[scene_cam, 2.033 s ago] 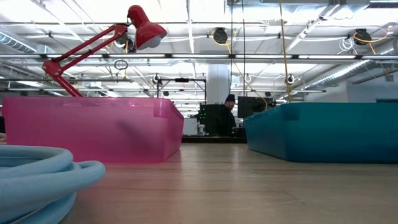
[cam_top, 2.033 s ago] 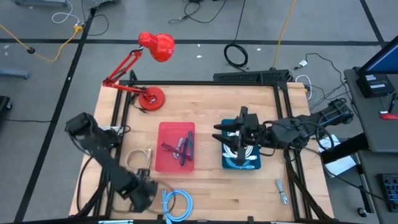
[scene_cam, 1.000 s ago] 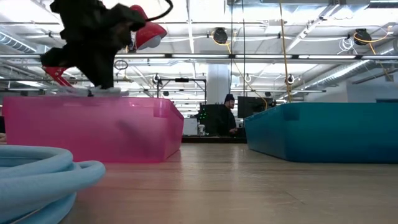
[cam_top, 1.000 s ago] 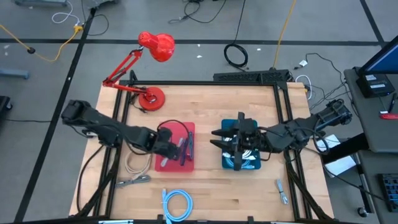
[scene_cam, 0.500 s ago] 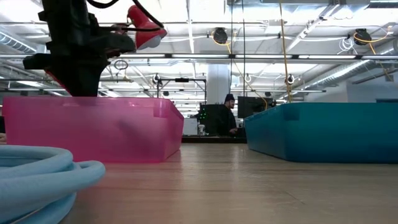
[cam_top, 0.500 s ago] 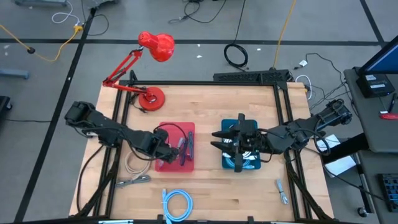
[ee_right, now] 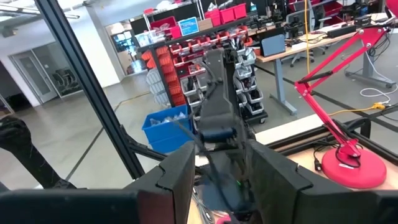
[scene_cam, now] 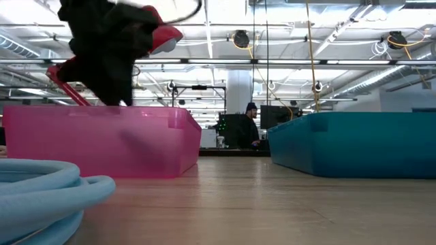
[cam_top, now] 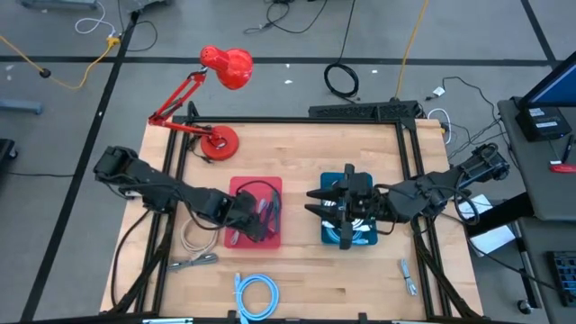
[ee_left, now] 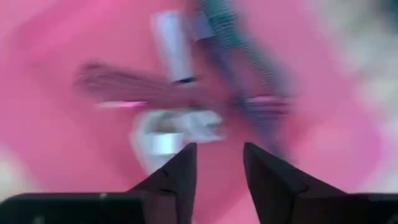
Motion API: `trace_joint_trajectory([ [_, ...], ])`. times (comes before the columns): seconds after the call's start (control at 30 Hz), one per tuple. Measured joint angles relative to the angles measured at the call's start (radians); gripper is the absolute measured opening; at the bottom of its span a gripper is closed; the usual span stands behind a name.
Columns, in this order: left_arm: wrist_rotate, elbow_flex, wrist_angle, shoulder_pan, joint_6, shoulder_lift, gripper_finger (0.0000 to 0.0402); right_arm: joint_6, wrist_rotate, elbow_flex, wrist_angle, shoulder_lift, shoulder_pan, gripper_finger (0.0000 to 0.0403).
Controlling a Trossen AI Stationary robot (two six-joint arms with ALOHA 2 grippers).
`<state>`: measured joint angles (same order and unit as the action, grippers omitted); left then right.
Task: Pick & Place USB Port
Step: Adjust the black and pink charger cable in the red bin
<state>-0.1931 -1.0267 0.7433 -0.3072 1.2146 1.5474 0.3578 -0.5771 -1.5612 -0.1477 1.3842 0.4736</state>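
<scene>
My left gripper hangs open over the pink bin, touching nothing. Right below its fingers a small white-and-silver USB piece rests on the bin floor among several dark and grey pieces. My right gripper hovers over the blue bin, which holds white cords. It is part open and holds nothing. My right gripper has nothing between its two fingers.
A light-blue coiled cable lies near the front edge. A beige cord coil and a grey cable bundle lie left of the pink bin. A silver piece lies front right, a red lamp at the back.
My left gripper has moved over the pink bin, shifting a little toward the table's right and far edges. Seen from table height, it has dipped toward the bin and come up again. My right gripper has kept still over the blue bin.
</scene>
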Motion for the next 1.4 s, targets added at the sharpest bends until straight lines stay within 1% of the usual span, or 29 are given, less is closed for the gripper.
trace_joint_trajectory([
  [0.07,0.002,0.002,0.066,0.015,0.017,0.010,0.0104,-0.001,0.001,0.000,0.007,0.000,0.000,0.0132],
  [0.13,0.011,0.001,0.117,0.038,0.034,0.022,0.0064,-0.001,0.001,0.000,0.009,0.000,0.001,0.0132],
  [0.2,0.020,0.004,0.140,0.059,0.002,0.036,0.0021,-0.002,0.001,0.000,0.009,0.000,0.003,0.0132],
  [0.23,0.017,0.007,0.141,0.065,-0.021,0.039,0.0011,-0.002,0.001,0.000,0.009,0.000,0.006,0.0132],
  [0.3,0.011,0.003,0.114,0.087,-0.052,0.051,0.0011,-0.003,0.001,0.000,0.009,0.000,0.006,0.0132],
  [0.47,0.029,0.005,0.112,0.135,-0.112,0.102,0.0003,-0.003,0.002,0.000,0.009,0.000,0.015,0.0132],
  [0.63,0.063,0.005,0.109,0.164,-0.175,0.160,0.0002,-0.003,0.002,0.000,0.009,0.000,0.022,0.0132],
  [0.73,0.060,0.005,0.061,0.173,-0.205,0.178,0.0004,-0.005,0.002,0.000,0.009,0.000,0.026,0.0132],
  [0.93,0.033,0.005,-0.043,0.178,-0.246,0.181,0.0002,-0.004,0.002,0.000,0.009,0.000,0.026,0.0132],
  [1.23,-0.004,0.005,-0.048,0.188,-0.277,0.173,0.0001,-0.004,0.002,0.000,0.009,0.000,0.023,0.0132],
  [1.4,-0.021,-0.013,-0.078,0.214,-0.339,0.173,0.0001,-0.004,0.001,0.000,0.011,0.000,0.023,0.0132],
])
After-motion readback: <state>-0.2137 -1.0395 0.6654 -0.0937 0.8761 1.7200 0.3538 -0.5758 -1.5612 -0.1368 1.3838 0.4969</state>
